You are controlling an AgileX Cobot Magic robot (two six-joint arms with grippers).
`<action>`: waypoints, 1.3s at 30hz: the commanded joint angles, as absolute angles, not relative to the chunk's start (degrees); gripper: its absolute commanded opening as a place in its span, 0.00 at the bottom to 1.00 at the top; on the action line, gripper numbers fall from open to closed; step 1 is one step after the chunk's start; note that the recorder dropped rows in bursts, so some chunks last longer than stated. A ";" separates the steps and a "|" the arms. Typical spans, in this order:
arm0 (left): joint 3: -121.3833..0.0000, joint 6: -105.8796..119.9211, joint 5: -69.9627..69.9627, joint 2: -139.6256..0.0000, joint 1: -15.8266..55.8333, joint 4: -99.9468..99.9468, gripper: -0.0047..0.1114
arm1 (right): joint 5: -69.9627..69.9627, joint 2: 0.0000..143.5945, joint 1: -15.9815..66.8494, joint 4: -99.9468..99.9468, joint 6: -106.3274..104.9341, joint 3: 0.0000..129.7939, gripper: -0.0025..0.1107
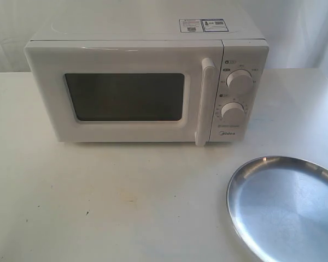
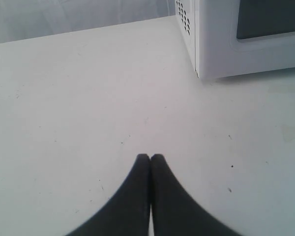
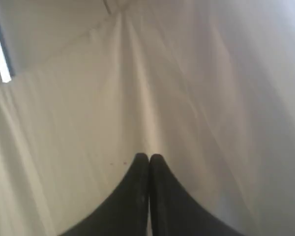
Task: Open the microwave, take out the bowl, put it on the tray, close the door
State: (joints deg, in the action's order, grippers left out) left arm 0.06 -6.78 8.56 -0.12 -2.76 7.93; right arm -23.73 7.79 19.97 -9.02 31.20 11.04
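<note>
The white microwave (image 1: pixel 147 82) stands at the back of the table, its door (image 1: pixel 123 95) closed, with the dark window and the vertical bar handle (image 1: pixel 204 101) facing me. The silver tray (image 1: pixel 287 207) lies at the front right. The bowl is hidden. Neither arm shows in the exterior view. My left gripper (image 2: pixel 150 157) is shut with nothing in it, over bare table, the microwave's corner (image 2: pixel 206 44) ahead of it. My right gripper (image 3: pixel 149 156) is shut and holds nothing, pointing at a white cloth.
The white table (image 1: pixel 98 202) stretches in front of the microwave. White draped cloth (image 3: pixel 137 88) fills the right wrist view. The tray runs past the exterior view's right and bottom edges.
</note>
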 commanded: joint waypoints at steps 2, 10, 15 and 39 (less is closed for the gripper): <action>0.00 -7.15 8.61 0.00 -2.71 7.73 0.04 | -40.01 30.31 23.01 -42.26 47.00 20.15 0.02; 0.00 -7.15 8.61 0.00 -2.71 7.73 0.04 | -36.32 64.37 22.81 -54.68 29.39 23.37 0.02; 0.00 -7.15 8.61 0.00 -2.71 7.73 0.04 | -43.69 75.49 22.81 -49.81 20.72 23.52 0.02; 0.00 -7.15 8.61 0.00 -2.71 7.73 0.04 | -60.44 102.37 8.66 -66.62 25.30 41.68 0.41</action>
State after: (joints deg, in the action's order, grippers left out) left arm 0.06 -6.78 8.56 -0.12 -2.76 7.93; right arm -60.52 101.66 8.99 -68.61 25.49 40.55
